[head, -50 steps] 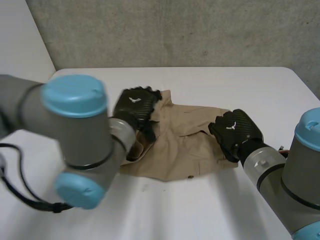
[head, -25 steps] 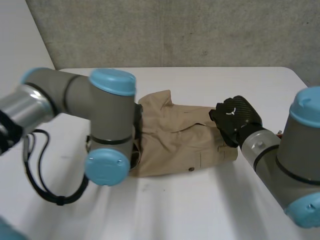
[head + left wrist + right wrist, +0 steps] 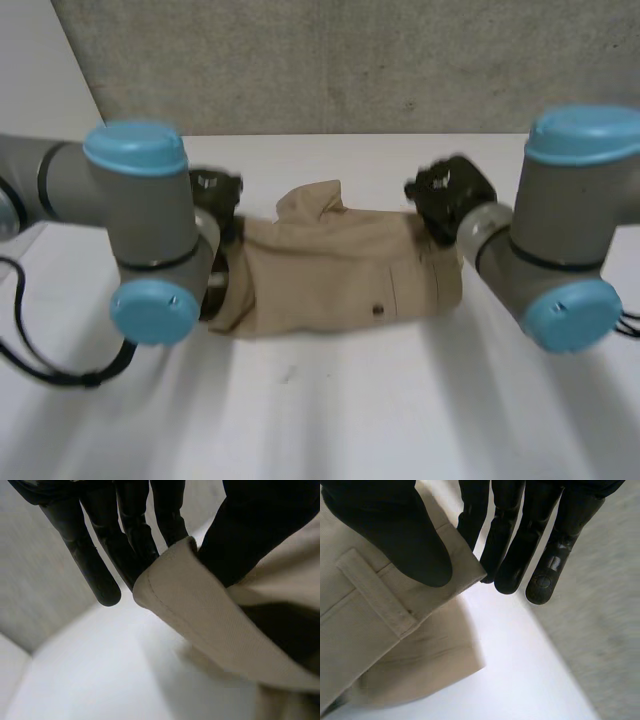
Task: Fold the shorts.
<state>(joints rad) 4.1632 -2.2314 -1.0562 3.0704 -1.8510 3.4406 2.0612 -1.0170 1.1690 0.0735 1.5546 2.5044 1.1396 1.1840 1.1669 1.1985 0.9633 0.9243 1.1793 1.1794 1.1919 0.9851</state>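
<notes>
Beige shorts [image 3: 330, 275] hang lifted between my two hands over the white table [image 3: 330, 420]. My left hand [image 3: 215, 195] holds their left end; in the left wrist view its thumb and fingers [image 3: 130, 535] pinch a folded cloth edge [image 3: 200, 610]. At the right end my right hand [image 3: 448, 195] grips the waistband; the right wrist view shows its thumb [image 3: 395, 535] pressing the band with a belt loop [image 3: 375, 592] against the fingers [image 3: 512, 550]. A button [image 3: 378, 310] faces me on the front of the shorts.
A grey wall [image 3: 350, 60] runs behind the table's far edge. My left arm's elbow [image 3: 150, 310] hangs low in front of the shorts' left end, and my right arm's elbow [image 3: 565, 315] sits to the right of the shorts.
My left hand has closed on the shorts' left end, and both hands have moved mostly level, carrying the shorts. My left hand has moved outward and my right hand forward.
</notes>
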